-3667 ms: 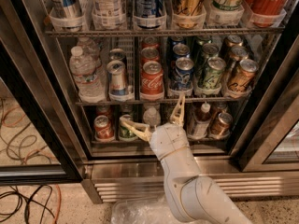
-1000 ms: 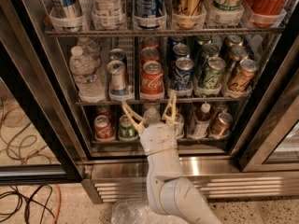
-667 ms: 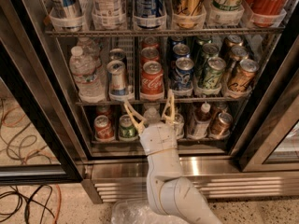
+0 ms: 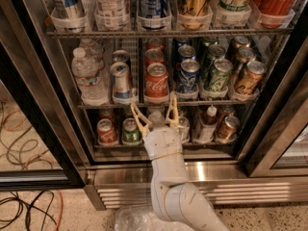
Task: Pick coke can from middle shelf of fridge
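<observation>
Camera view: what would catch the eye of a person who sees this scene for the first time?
First, the white arm rising from the bottom centre, with its gripper open just below the front rail of the middle shelf. Right above the gripper stands the red coke can, in a row of other cans inside the full fridge.

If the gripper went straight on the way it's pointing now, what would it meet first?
The open gripper, just below the middle shelf, points up at the coke can. It would probably meet that can first, though it might clip the front of the shelf before that; depth is unclear.
</observation>
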`<state>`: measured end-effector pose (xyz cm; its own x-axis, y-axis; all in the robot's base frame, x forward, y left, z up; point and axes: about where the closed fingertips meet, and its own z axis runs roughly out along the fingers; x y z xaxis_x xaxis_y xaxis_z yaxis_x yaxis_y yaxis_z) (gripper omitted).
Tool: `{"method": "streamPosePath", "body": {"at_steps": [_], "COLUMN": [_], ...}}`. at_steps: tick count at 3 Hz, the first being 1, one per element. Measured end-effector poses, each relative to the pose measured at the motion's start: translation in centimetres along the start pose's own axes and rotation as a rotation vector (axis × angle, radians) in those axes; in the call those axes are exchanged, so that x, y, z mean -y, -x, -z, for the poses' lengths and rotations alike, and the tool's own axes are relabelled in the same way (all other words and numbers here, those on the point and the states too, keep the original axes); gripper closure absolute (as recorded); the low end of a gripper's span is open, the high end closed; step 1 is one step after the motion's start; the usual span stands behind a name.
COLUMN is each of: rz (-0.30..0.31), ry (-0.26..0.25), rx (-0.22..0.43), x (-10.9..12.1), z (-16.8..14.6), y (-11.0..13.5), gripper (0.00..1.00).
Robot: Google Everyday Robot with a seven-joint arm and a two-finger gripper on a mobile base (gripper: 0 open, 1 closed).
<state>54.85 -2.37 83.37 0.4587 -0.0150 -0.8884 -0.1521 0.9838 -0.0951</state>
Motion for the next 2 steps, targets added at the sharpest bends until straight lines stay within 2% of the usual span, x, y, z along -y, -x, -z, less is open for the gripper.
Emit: {"method": "streamPosePath", "body": {"at_steps": [1,2], "rz": [-0.002,-0.001], "ry": [0.006,0.009], "rx": [-0.002,-0.004], "x": [-0.27,-0.26], "z": [-0.3,-1.12], "y": [-0.35,-0.92], "gripper": [0.24,0.24]}}
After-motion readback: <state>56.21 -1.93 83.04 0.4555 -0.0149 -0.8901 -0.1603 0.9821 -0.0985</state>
